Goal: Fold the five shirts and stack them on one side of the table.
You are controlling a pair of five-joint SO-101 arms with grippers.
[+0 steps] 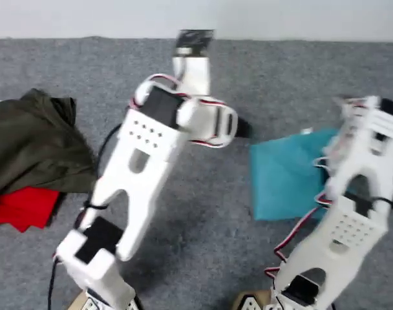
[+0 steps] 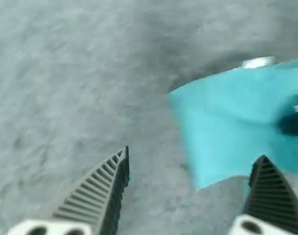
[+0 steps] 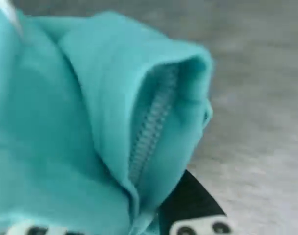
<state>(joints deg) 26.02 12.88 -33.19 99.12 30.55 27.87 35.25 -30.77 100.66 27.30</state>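
A teal shirt (image 1: 284, 174) lies partly folded on the grey table at the right. In the right wrist view a rolled fold of the teal shirt (image 3: 114, 122) sits between my right gripper's jaws (image 3: 139, 205), which is shut on it; one black finger (image 3: 188, 200) shows beside the cloth. My right arm (image 1: 355, 187) stands over the shirt's right edge. My left gripper (image 2: 188, 171) is open and hangs above the bare table just short of the teal shirt's (image 2: 237, 127) far-left corner, with nothing between its fingers. In the high view the left gripper (image 1: 242, 128) is next to the shirt's upper left corner.
A dark olive shirt (image 1: 31, 139) lies crumpled at the left side of the table, partly on top of a red shirt (image 1: 22, 208). Grey cloth covers the table (image 1: 203, 213), and a pale wall runs along its far edge.
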